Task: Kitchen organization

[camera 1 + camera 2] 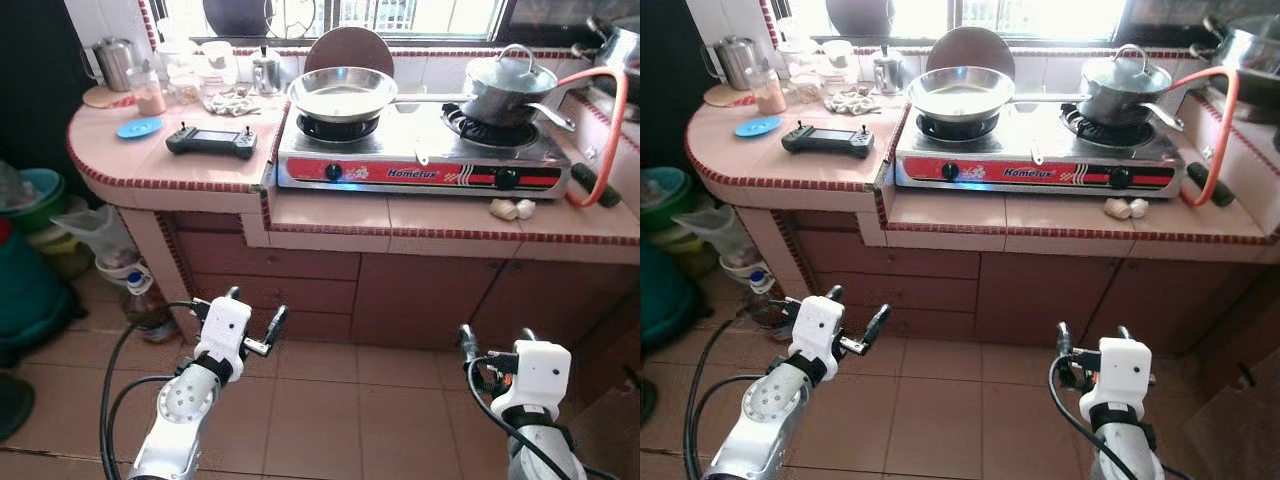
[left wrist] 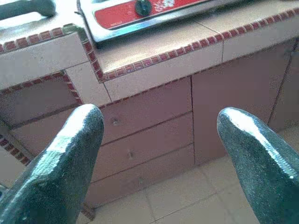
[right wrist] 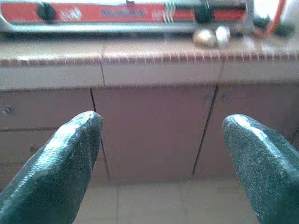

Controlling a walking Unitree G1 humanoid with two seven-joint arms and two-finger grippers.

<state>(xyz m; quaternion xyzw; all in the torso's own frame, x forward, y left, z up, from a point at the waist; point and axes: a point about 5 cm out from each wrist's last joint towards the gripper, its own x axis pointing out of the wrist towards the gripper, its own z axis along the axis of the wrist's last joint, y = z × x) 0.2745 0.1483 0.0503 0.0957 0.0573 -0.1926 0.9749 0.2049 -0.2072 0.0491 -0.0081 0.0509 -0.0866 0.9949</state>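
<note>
A pink tiled counter carries a silver and red two-burner stove. On its left burner sits an empty steel frying pan, on its right burner a lidded pot. A black handheld controller, a blue saucer, a jar and a metal kettle stand on the counter's left part. Garlic cloves lie in front of the stove. My left gripper and right gripper hang open and hold nothing, in the air in front of the cabinets, at about the height of the counter top.
An orange gas hose loops at the right of the stove. Green tubs, a plastic bag and a bottle crowd the floor at the left. Brown cabinet doors face me across the tiled floor.
</note>
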